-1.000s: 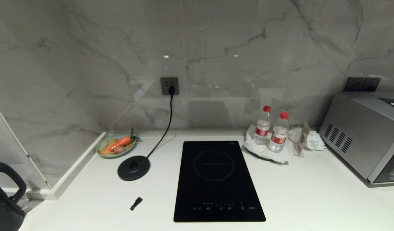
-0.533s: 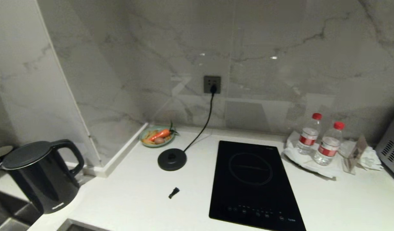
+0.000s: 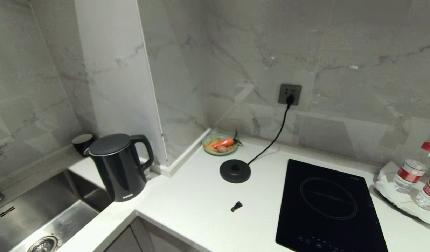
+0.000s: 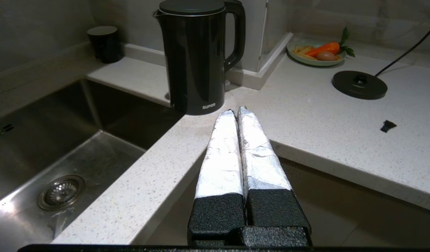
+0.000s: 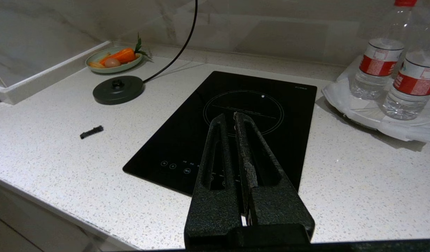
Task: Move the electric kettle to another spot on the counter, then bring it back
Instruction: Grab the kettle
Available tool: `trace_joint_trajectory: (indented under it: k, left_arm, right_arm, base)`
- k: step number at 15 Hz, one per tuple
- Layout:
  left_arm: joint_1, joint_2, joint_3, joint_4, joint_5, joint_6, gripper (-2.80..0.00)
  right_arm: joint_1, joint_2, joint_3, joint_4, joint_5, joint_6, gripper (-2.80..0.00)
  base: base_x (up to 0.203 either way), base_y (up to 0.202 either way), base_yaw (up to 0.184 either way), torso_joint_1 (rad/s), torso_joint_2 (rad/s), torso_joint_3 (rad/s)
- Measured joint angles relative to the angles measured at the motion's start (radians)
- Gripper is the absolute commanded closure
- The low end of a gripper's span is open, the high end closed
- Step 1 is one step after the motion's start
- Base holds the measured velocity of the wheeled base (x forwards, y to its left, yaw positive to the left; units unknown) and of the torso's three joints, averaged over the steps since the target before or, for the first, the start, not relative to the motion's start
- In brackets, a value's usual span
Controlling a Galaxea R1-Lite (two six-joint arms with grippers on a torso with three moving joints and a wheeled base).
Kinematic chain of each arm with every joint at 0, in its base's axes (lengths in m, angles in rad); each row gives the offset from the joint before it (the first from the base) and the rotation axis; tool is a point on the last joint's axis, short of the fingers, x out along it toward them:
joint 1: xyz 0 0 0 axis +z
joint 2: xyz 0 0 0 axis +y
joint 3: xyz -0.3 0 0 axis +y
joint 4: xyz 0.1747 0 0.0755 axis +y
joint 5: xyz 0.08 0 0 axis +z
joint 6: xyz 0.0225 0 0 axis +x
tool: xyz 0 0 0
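- The electric kettle (image 3: 117, 166) stands upright on the counter (image 3: 201, 203) corner by the sink (image 3: 29, 213), off its base disc (image 3: 235, 170), handle toward the wall.
- The left gripper (image 4: 236, 112), pressed together and empty, points straight at it: the nearer arm. The right gripper (image 5: 232, 117), also pressed together, hangs over the hob (image 5: 232, 119).
- Against a second ago, the view has swung left; the kettle is now fully in frame.

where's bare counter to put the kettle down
Bare counter lies between the kettle base, the small black piece and the front edge. It is crowded at the water bottles; the electric kettle stands by the sink.
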Motion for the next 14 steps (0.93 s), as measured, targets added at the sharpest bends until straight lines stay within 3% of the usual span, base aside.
trace_joint_trajectory:
  k: [14]
  left_arm:
    - [0.000, 0.000, 0.000, 0.000, 0.000, 0.003, 0.00]
  right_arm:
    - [0.000, 0.000, 0.000, 0.001, 0.001, 0.001, 0.00]
  base:
    - [0.000, 0.000, 0.000, 0.000, 0.00, 0.000]
